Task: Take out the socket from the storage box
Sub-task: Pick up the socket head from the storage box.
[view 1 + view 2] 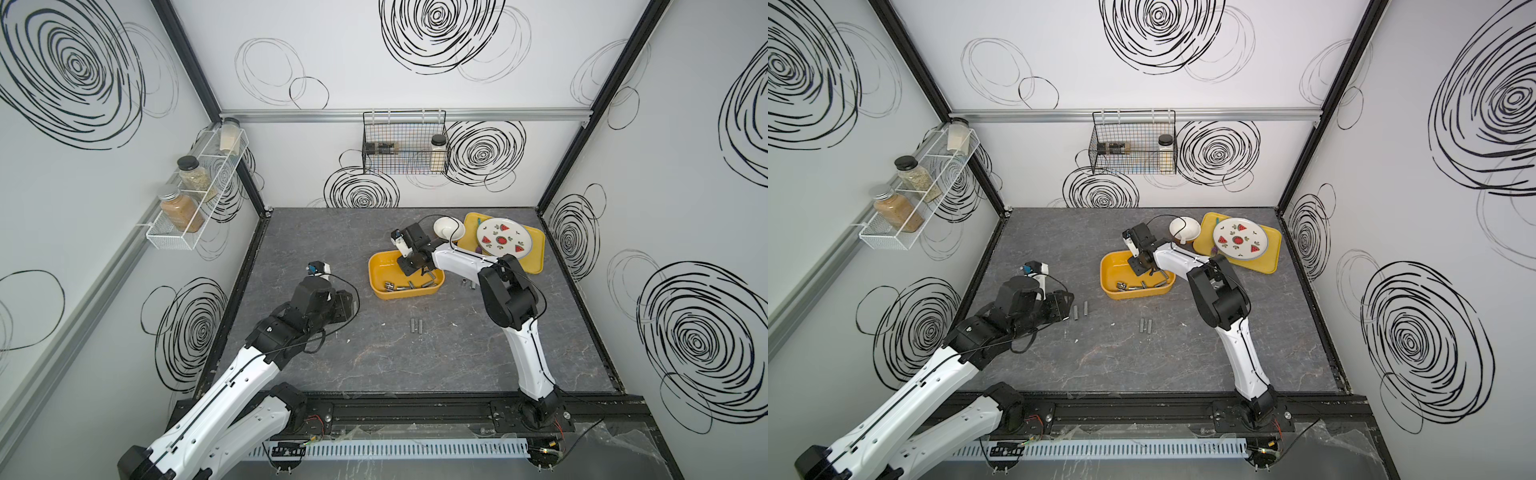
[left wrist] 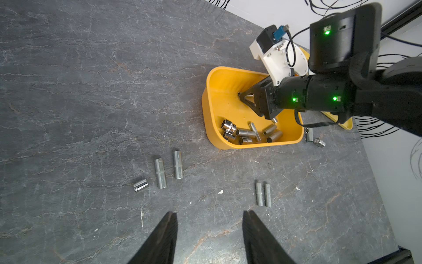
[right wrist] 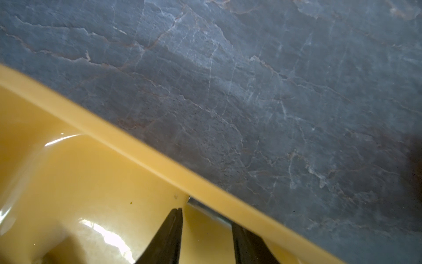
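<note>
In the storage box [image 2: 217,80], loose sockets [image 2: 245,133] and right pincer [image 2: 241,94], grip unclear; left pincer [image 2: 209,212] spread

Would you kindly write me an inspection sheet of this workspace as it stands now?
Surface: dark marbled tabletop, with a few pale scraps.
Job's things: the storage box holds several sockets; loose sockets lie outside it in three groups.
Clutter: a yellow tray carries a watermelon plate; a white bowl sits next to it.
Grippers: the left gripper is open and empty over the tabletop. The right gripper is inside the storage box, jaws apart, with a metal piece between them at the wall; grip unclear.
Cables: a black cable arcs over the white bowl.
Surroundings: a white shelf with jars, and a black wire basket.
</note>
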Motion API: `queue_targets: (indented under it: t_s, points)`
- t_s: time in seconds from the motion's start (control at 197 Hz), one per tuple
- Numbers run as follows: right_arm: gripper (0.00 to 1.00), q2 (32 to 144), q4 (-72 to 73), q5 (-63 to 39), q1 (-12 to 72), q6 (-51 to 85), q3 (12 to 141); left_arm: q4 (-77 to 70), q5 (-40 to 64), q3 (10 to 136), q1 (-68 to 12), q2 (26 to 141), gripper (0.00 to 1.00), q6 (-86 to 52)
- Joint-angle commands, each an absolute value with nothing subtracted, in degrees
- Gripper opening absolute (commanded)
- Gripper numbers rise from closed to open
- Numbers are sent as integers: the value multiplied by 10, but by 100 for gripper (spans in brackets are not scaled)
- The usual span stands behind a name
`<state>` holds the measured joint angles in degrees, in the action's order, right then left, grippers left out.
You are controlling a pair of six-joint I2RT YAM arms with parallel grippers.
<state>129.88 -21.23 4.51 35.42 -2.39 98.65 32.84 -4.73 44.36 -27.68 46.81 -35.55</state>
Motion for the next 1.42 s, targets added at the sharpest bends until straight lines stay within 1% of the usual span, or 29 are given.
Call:
queue_targets:
  t_s: [0.0,0.071,0.122,0.183,0.193,0.228,0.31,0.528,0.716,0.817,0.853,0.898,0.934,1.061,1.269,1.411]
  points:
    - [42,1343,-255,75,350,-18,997,307,-50,439,-273,463,54,-350]
    - [42,1352,-268,84,350,-15,1005,307,-51,439,-273,463,54,-351]
    - [42,1357,-276,68,350,-13,1010,307,-51,439,-273,463,54,-351]
    - [42,1354,-283,17,348,-10,1009,307,-51,439,-273,464,54,-351]
    - [42,1350,-282,-8,347,-9,1007,307,-51,439,-273,464,54,-351]
    - [42,1339,-275,-51,345,-4,996,307,-51,439,-274,465,54,-351]
    - [43,1313,-249,-89,345,10,962,308,-51,439,-274,467,54,-351]
    - [43,1282,-225,-31,345,13,934,307,-52,439,-274,466,54,-352]
    - [40,1315,-253,19,345,25,970,309,-54,439,-276,467,54,-352]
    - [37,1319,-248,26,346,40,968,308,-55,439,-277,466,54,-352]
    - [31,1319,-246,25,348,45,967,308,-55,439,-277,467,54,-353]
    - [29,1318,-245,32,348,55,966,308,-55,439,-276,468,54,-353]
    - [25,1316,-243,35,350,63,967,308,-55,439,-276,469,54,-352]
    - [16,1299,-237,21,353,85,966,308,-56,440,-276,469,54,-352]
    - [8,1234,-227,-13,352,134,956,309,-59,439,-276,467,54,-355]
    - [7,1187,-239,-13,353,172,947,310,-60,440,-276,466,54,-354]
